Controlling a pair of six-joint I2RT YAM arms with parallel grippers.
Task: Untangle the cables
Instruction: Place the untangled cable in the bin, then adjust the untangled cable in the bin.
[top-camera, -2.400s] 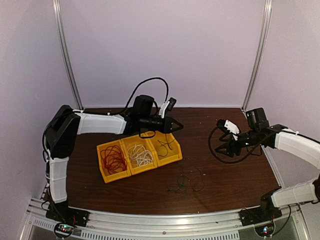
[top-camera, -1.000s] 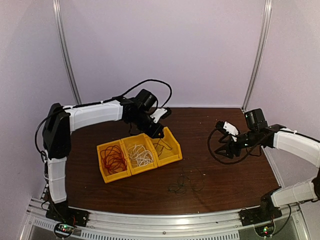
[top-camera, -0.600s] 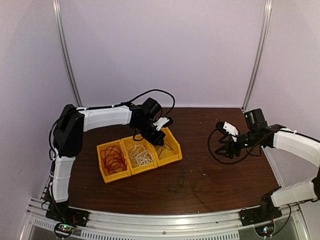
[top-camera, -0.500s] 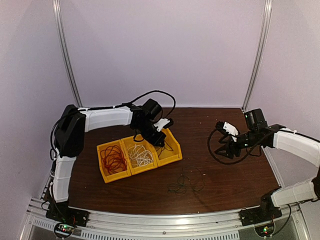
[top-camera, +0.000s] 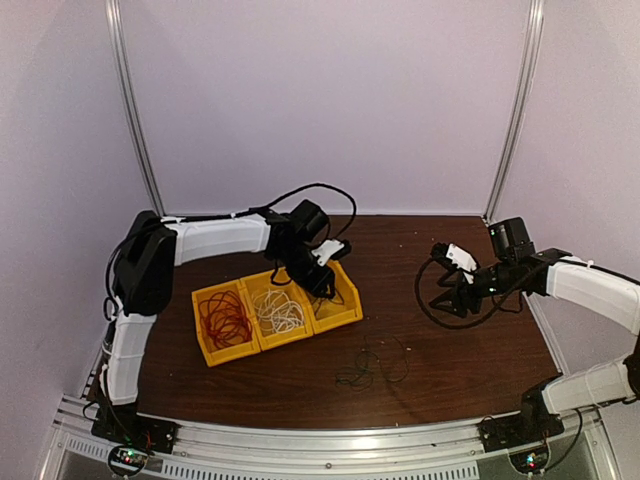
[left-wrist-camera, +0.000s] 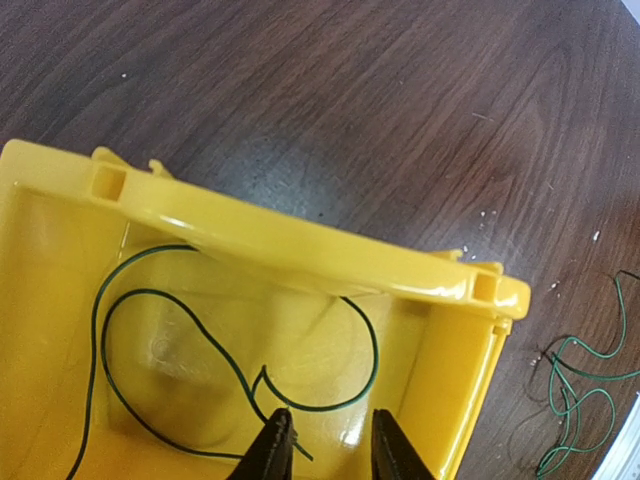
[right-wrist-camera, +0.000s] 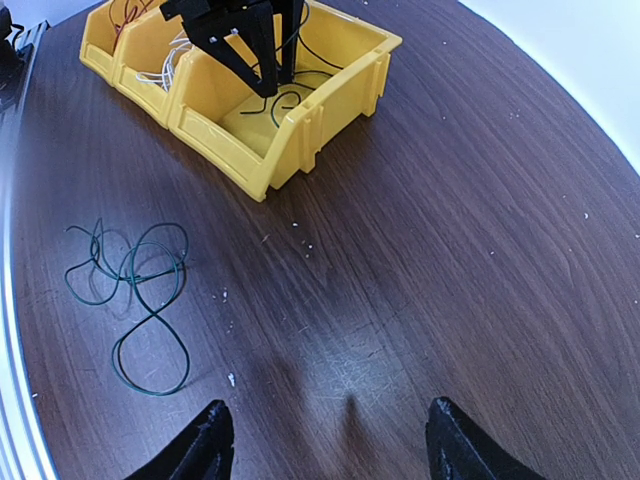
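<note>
On the dark wooden bench (top-camera: 470, 350), three yellow plastic bins in a row. In the left bin (top-camera: 225, 353): thin red cables (top-camera: 227, 318). In the middle bin (top-camera: 287, 341): thin white cables (top-camera: 281, 312). In the right bin (left-wrist-camera: 300, 250): one thin dark greenish cable (left-wrist-camera: 372, 365), looped loosely on the bin floor. Low over that loop, the left gripper (left-wrist-camera: 333, 450), fingers slightly parted, released, clamping nothing. One tip against or just beside the strand; cannot tell which. Nearer the arms, well apart from the bins, a loose tangle of thin dark greenish cable (right-wrist-camera: 135, 275) on the bench. Off to the right, the right gripper (right-wrist-camera: 330, 450) above the bench, fingers spread wide, nothing between.
</note>
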